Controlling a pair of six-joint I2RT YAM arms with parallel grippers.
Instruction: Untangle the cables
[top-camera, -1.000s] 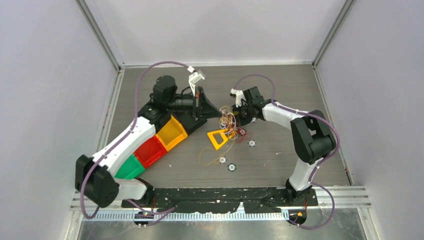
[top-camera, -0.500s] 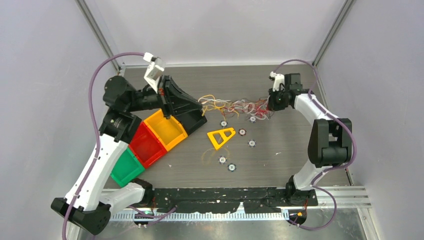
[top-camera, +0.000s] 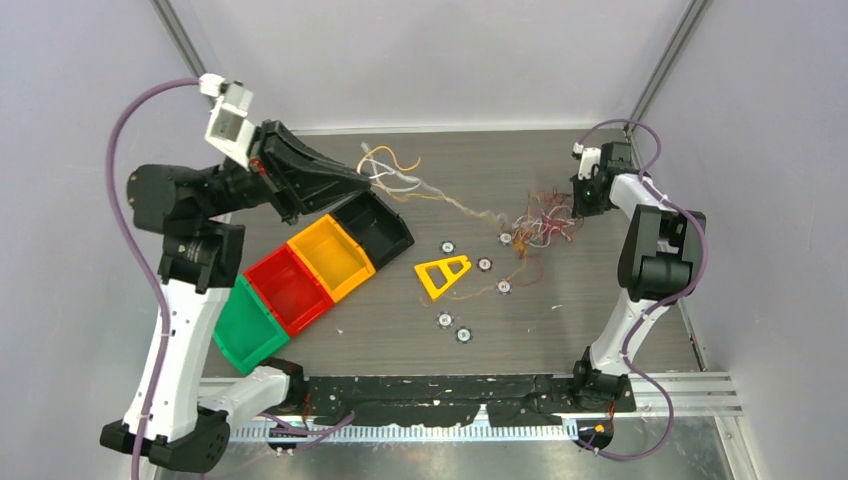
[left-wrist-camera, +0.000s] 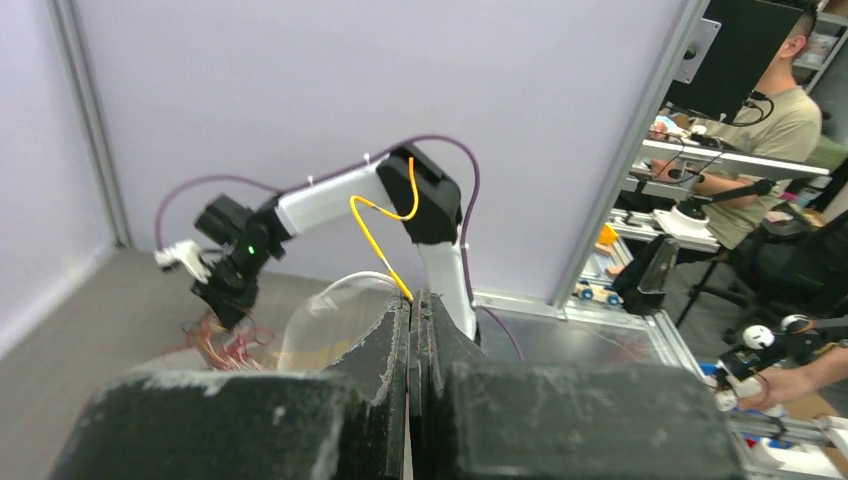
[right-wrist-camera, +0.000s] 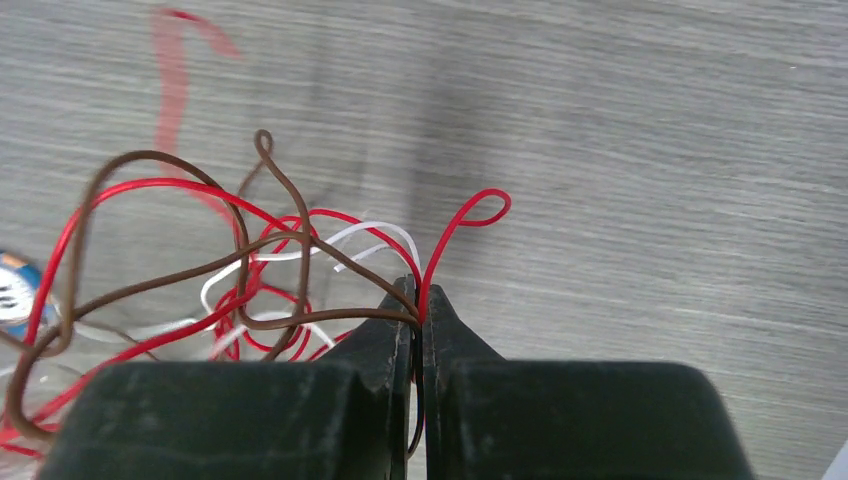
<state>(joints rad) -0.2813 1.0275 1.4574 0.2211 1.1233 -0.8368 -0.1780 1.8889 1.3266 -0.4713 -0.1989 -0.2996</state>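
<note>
Top external view, from my bases outward: on the left of the table (top-camera: 400, 350), a green bin (top-camera: 245, 330), a red bin (top-camera: 290, 290), a yellow bin (top-camera: 335, 258) and a black bin (top-camera: 375, 225) lie in a diagonal row. Right of them lies a yellow triangle frame (top-camera: 442, 273) with small round discs (top-camera: 444, 320) scattered around it. Beyond these, the cables (top-camera: 540, 222) stretch in a thin line across the far half, from my left gripper (top-camera: 362, 182), raised past the black bin, to my right gripper (top-camera: 582, 205), low near the far right corner. Most loops bunch in a red, brown and white tangle beside the right gripper. Both pairs of fingers are pinched on wire. Left wrist view shows yellow-orange and white strands leaving the tips; right wrist view shows red and brown strands caught there.
</note>
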